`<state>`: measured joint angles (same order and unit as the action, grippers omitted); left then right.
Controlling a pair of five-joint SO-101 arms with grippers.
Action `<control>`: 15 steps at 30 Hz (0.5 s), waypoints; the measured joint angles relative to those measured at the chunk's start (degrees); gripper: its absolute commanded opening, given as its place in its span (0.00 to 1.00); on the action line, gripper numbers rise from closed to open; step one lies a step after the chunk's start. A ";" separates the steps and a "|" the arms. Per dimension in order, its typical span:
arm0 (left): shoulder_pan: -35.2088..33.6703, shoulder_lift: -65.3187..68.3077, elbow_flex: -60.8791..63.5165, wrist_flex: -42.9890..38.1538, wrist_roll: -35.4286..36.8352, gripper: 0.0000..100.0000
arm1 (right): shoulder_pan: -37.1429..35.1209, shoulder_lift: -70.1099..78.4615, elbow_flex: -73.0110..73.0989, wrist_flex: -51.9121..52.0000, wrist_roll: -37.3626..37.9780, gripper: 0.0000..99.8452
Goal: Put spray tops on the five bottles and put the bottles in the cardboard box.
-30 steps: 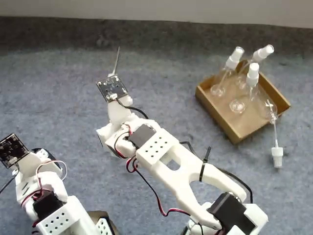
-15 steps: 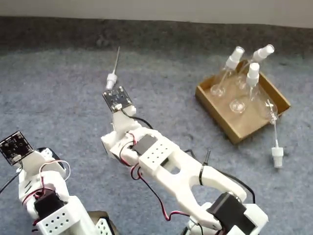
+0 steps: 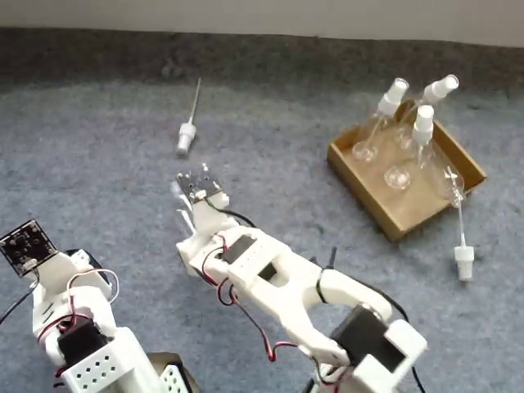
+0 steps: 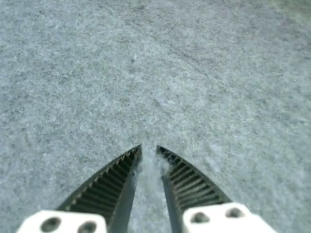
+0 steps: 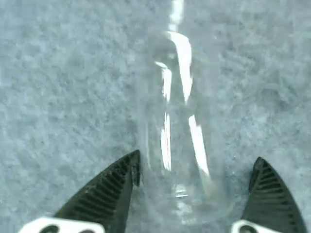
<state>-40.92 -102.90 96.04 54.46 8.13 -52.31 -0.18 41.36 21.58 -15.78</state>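
Clear plastic bottle [image 5: 177, 126] lying between the right gripper's [image 5: 197, 158] spread fingers

It rests on the grey carpet [image 3: 98, 139], well apart from the shallow brown cardboard box [image 3: 393, 214]. The left gripper [image 4: 148, 147] hovers over carpet, fingers nearly closed on nothing. Three capped clear bottles [image 3: 372, 131] lean in the box. One white spray top [image 3: 187, 137] lies far from the box, another [image 3: 463, 262] just beside it.

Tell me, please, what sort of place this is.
Probably a robotics test bench, not a home or factory. Two white plastic arms with exposed wiring stand on grey carpet, and a cardboard box holds clear spray bottles as practice goods.
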 measured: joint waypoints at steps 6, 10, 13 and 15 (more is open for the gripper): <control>0.00 0.00 0.00 0.00 0.00 0.00 | 1.58 2.02 -4.04 0.00 0.00 0.19; 0.00 0.00 0.00 0.00 0.00 0.00 | 3.25 2.02 -4.31 0.00 0.18 0.11; 0.00 0.00 0.00 0.00 0.00 0.00 | 4.75 2.02 -4.31 0.00 3.96 0.10; 0.00 0.00 0.00 0.00 0.00 0.00 | 5.10 2.02 -4.31 0.00 7.47 0.09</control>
<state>-40.92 -102.90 96.04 54.46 8.13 -47.21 1.85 37.05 21.58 -8.31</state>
